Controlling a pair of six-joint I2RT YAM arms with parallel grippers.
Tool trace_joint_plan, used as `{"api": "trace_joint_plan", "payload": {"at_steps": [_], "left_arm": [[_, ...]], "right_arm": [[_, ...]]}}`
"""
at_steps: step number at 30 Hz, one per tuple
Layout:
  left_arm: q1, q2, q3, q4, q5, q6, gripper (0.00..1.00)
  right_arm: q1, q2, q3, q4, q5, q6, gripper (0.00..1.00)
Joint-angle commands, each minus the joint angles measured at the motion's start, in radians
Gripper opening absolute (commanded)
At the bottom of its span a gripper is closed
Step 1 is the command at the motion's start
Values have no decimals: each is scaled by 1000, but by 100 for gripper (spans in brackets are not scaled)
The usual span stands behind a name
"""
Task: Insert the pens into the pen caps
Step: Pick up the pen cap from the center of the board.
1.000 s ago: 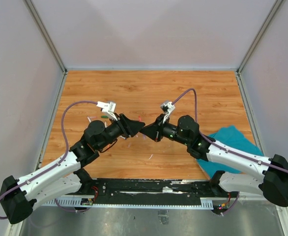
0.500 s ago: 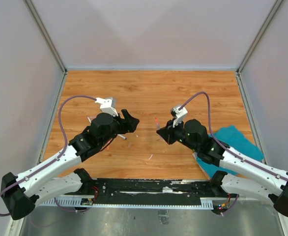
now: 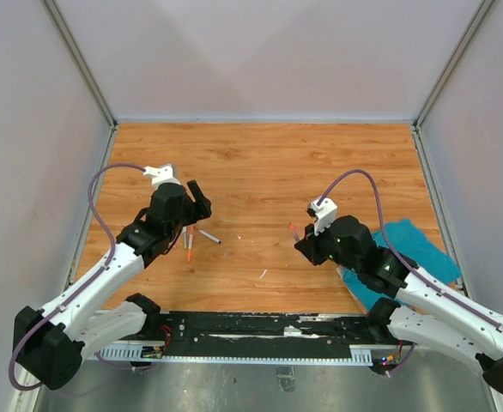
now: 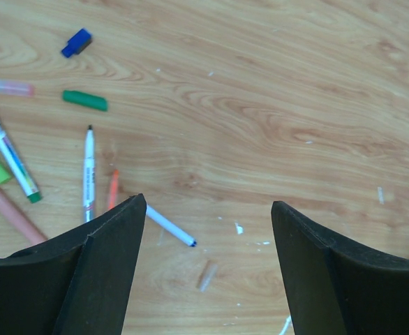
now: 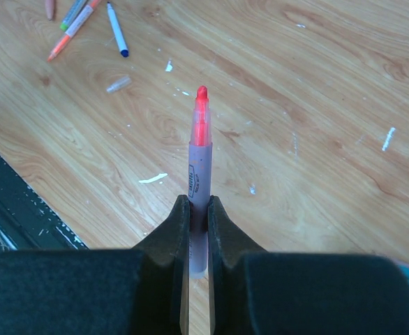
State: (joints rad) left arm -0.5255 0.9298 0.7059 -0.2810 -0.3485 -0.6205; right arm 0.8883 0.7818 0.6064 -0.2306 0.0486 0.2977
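My right gripper [image 5: 198, 202] is shut on a pale grey pen [image 5: 199, 157] whose bare pink-red tip points away from the wrist; it hangs above the wood right of centre [image 3: 301, 243]. My left gripper [image 4: 208, 206] is wide open with nothing between its fingers, over the left side of the table [image 3: 196, 196]. Under and beside it lie several loose pens: a blue-tipped one [image 4: 169, 227], an orange-tipped one [image 4: 112, 190], a black-tipped one [image 4: 89, 171] and a green-tipped one [image 4: 9, 157]. A dark blue pen cap [image 4: 76, 42] and a green pen cap [image 4: 84, 100] lie beyond them.
A teal cloth [image 3: 410, 245] lies at the right, partly under the right arm. A small clear tube [image 4: 207, 274] rests on the wood between the left fingers. The black rail [image 3: 260, 330] runs along the near edge. White scraps dot the wooden tabletop [image 3: 260, 163].
The two grippers met tip to tip at the centre, then drew apart. The left one opened wide and swung left over the loose pens. The right one pulled back right, keeping the pink-tipped pen.
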Motion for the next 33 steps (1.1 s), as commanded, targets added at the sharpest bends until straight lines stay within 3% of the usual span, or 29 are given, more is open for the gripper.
{"api": "trace_joint_plan", "payload": {"at_steps": [1,14,28,33], "left_arm": [[61,56,11,-24,-15,24,77],[211,215,27,32,-27,64,77],[374,420,81,133,62,111,77],[411,492,113,143,66,127,72]], "right_arm": [[-60,-32,-21,-61,-65,-24,0],[-70,-39,-20,-114,-154,-22,1],[-69,-113,-75,-135,-115,35,1],[-70,-133,-93,-134,-110,50,1]]}}
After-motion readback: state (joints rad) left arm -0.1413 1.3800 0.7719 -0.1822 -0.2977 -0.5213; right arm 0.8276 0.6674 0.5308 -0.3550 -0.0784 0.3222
